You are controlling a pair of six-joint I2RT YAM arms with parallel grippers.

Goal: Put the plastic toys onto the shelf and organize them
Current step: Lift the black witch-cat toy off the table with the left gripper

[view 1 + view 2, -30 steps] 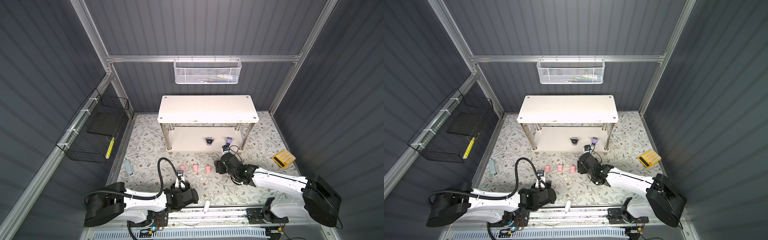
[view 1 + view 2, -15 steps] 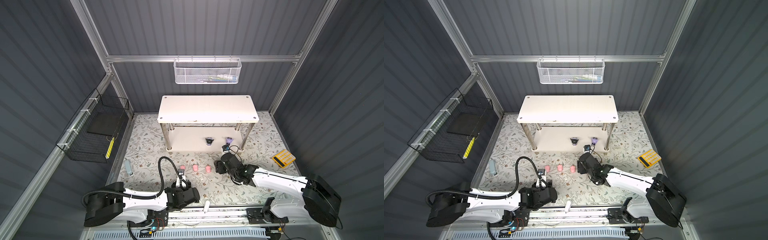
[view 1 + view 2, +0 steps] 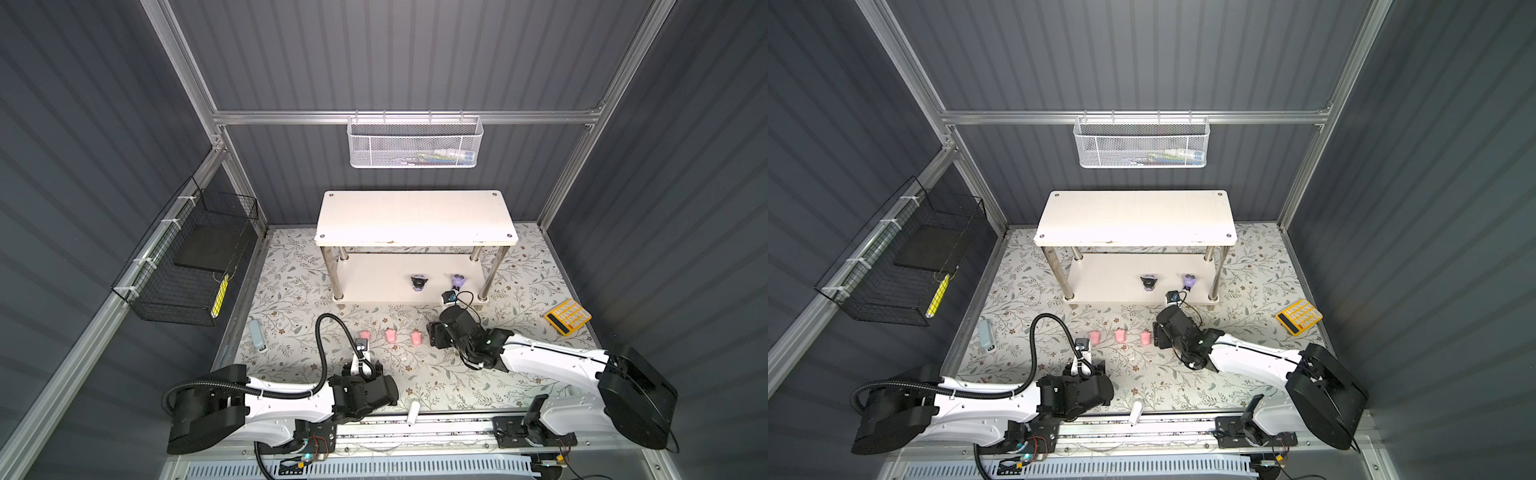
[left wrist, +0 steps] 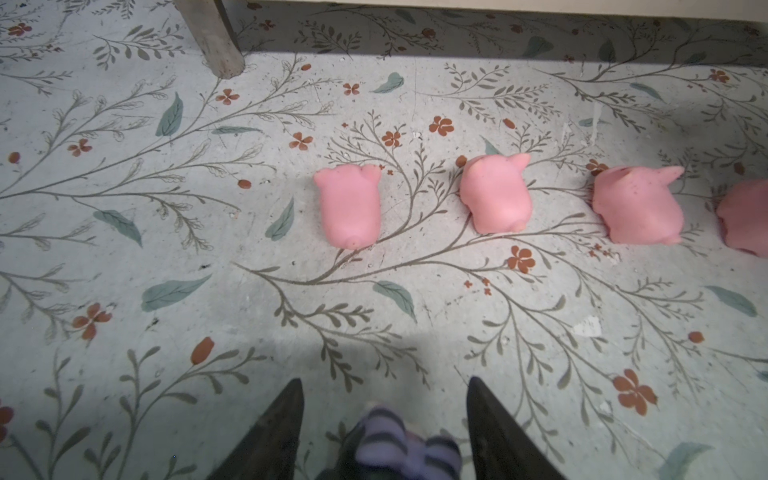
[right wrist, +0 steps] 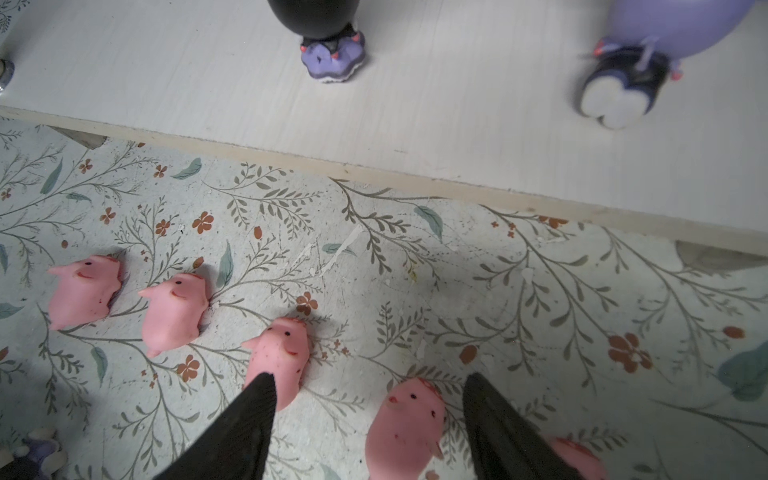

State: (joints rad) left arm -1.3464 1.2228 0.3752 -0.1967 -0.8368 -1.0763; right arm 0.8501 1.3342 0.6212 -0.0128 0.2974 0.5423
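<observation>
Between the dark fingers of the left gripper, a lilac striped toy lies on the floral mat. Jaw condition: apart, with neither finger seen pressing on the toy. Past the fingertips, four pink pigs lie in a row on the mat, backs toward this camera. The outermost is cut by the frame edge.

Right gripper: jaws apart, straddling one pig that rests on the mat with clearance at both fingers. A further pig shows partly behind one finger. Three more extend the line on the opposite side, faces toward this camera.

In both top views the right gripper hangs just in front of the shelf, near its right end. The left gripper sits near the front edge of the mat, well apart from the shelf. The lower board carries two toys toward its right end: a black-headed toy and a lilac-headed toy, apart from each other.

Peripheral items:
- a yellow calculator on the mat, right of the shelf
- a white mesh basket on the back wall
- a black wire basket on the left wall
</observation>
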